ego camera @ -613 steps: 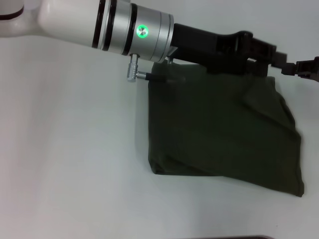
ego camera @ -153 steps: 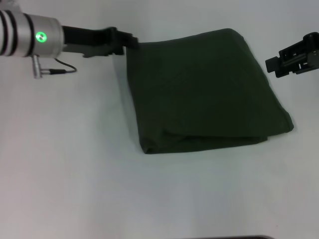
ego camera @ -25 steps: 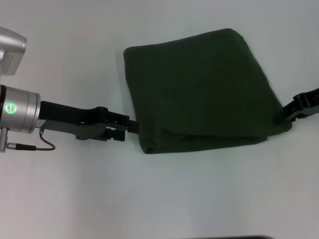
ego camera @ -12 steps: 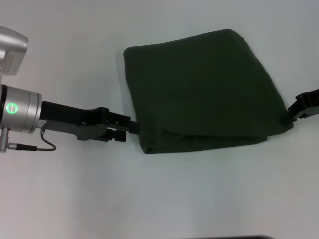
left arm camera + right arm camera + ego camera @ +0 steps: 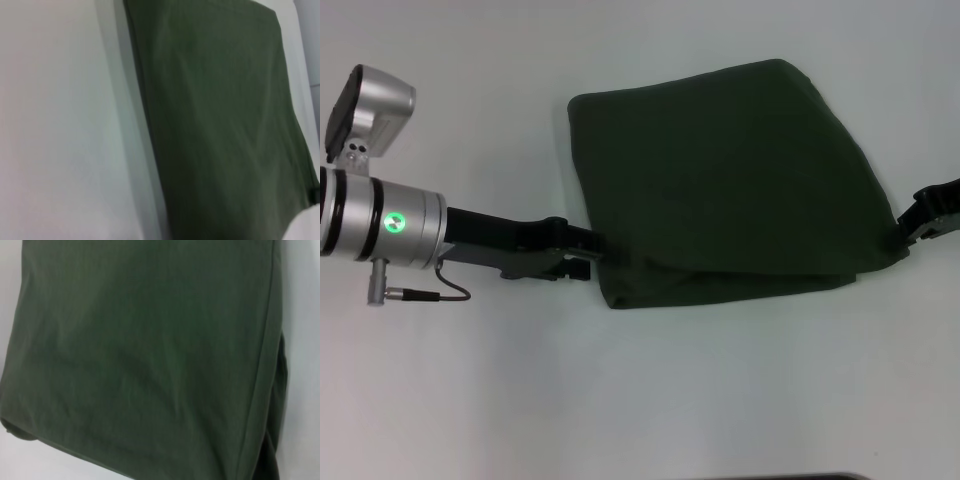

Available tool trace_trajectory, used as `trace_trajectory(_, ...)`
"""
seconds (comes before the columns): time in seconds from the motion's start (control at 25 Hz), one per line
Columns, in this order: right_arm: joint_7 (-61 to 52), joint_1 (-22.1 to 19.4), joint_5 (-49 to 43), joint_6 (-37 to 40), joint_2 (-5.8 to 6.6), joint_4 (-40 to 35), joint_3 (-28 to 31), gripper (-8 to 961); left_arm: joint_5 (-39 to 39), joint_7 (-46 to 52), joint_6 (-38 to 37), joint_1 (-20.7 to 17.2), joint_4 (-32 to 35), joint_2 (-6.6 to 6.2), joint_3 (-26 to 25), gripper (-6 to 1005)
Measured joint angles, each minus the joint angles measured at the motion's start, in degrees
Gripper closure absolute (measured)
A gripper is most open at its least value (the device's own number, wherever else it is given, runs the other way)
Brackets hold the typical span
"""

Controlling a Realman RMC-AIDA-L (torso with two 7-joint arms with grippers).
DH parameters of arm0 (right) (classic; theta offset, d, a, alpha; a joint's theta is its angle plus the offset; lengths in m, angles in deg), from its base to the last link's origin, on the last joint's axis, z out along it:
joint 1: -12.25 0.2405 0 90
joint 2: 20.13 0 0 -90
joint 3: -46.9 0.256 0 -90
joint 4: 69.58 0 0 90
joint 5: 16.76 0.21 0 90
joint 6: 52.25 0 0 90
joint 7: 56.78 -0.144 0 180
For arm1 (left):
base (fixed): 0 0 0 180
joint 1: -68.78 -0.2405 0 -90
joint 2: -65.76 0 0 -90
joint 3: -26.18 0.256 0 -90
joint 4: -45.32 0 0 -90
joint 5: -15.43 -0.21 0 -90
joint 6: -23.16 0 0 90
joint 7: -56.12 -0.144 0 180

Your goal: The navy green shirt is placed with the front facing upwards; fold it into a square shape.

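Though folded, shirt [image 5: 720, 180] seemingly skewed

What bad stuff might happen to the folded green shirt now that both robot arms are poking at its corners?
The left pincer and right pincer sit at the near corners of the navy green shirt. If one pulls harder, the bundle may skew out of its roughly square shape. The near edge shows loose layers, so a pincer might catch only the top layer and undo the fold. Dragging on the white table could also bunch the cloth.

The folded navy green shirt [image 5: 725, 185] lies upper right of centre on the table [image 5: 620, 400], left gripper [image 5: 588, 252] touching its lower-left edge, right gripper [image 5: 920, 218] at its right corner
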Motion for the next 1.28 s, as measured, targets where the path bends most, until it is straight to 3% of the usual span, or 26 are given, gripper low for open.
trace_trajectory(0.52,0.19,0.18,0.08,0.7,0.0,0.03,0.22,930,0.0,0.25,1.4,1.21,-0.03,1.32,1.88,528)
trace_trajectory(0.92,0.23,0.24,0.09,0.89,0.0,0.03,0.25,929,0.0,-0.23,1.08,2.65,-1.55,1.09,5.04,537)
trace_trajectory(1.28,0.26,0.27,0.09,1.43,0.0,0.03,0.24,929,0.0,-0.12,1.0,2.66,-1.22,0.52,4.97,883)
